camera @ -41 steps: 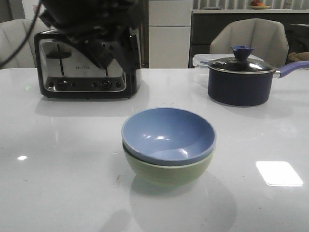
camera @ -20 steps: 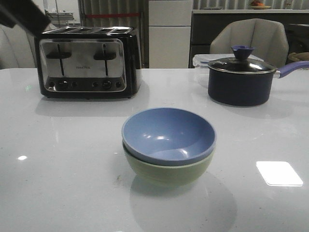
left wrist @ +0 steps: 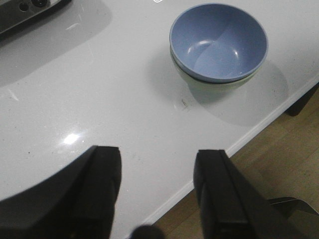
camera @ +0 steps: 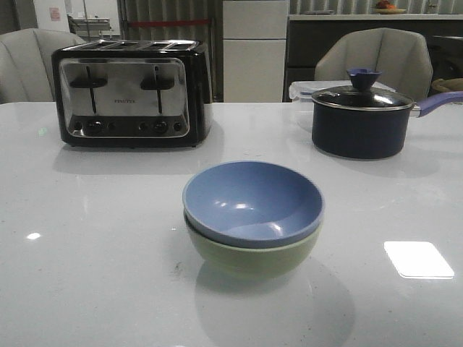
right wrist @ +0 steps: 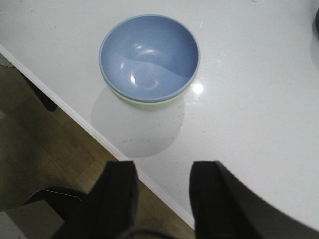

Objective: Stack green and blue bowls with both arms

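Item 1. Left tool (left wrist: 157, 191): two dark fingers standing apart, nothing between them, raised over the near edge of the bench (left wrist: 99, 99). Wooden floor (left wrist: 279, 159) shows past that edge. Not seen in the front view.

Item 2. Right tool (right wrist: 162, 199): fingers likewise apart and empty, also hovering at the near bench edge, with floor visible below.

Item 3. Blue bowl (camera: 252, 203): dusty blue, round, upright, open side up. Seated inside the green bowl, its rim slightly above the green rim. Empty.

Item 4. Green bowl (camera: 249, 256): pale sage, upright on the bench, near the front edge and roughly central. Carries the blue bowl; only its outer wall shows.

Item 5. Key relation: the stacked pair lies ahead of both tools, farther onto the bench, between the two arms. Each wrist view has the stack well apart from its fingers, neither touching it. Neither arm reads as plainly nearer. The bowls are round, so no long axis governs approach.

Item 6. Status, as judged: stacking appears done; both tools clear of the stack. Any coming move seems to be retreat only, calling for no contact with the bowls.

Item 7. Toaster (camera: 130, 94): chrome and black, four slots, at the far left of the bench.

Item 8. Saucepan (camera: 359, 119): dark, lidded, blue knob and handle, far right. A clear container sits just behind it.

Item 9. Chairs (camera: 376, 61) beyond the bench.
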Controlling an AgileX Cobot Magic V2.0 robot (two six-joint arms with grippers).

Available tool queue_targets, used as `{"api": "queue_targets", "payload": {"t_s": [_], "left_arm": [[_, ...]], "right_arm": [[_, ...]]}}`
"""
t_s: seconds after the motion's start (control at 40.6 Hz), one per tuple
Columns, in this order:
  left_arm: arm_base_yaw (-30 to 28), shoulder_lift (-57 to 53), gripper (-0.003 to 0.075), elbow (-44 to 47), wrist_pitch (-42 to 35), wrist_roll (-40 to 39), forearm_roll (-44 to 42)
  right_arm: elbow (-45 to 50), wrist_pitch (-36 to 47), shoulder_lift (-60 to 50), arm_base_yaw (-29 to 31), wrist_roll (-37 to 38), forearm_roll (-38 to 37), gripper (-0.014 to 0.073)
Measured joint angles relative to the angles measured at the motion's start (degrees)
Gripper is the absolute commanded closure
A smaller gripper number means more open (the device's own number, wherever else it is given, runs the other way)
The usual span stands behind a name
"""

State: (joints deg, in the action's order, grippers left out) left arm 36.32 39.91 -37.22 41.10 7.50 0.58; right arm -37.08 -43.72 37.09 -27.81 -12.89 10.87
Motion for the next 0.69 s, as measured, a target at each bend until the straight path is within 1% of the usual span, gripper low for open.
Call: {"api": "queue_targets", "payload": {"t_s": [0.123, 0.197, 0.689], "left_arm": [[0.0, -0.1, 0.0560, 0.4, 0.0, 0.0, 0.0], [0.0, -0.1, 0.0629, 0.4, 0.0, 0.0, 0.0], [0.0, -0.1, 0.0627, 0.4, 0.0, 0.0, 0.0]], "right_arm": [[0.0, 0.0, 0.0, 0.0, 0.0, 0.0, 0.0476], [0.0, 0.0, 0.0, 0.0, 0.0, 0.0, 0.0545], [0.0, 0.0, 0.0, 0.0, 0.0, 0.0, 0.0536]]}}
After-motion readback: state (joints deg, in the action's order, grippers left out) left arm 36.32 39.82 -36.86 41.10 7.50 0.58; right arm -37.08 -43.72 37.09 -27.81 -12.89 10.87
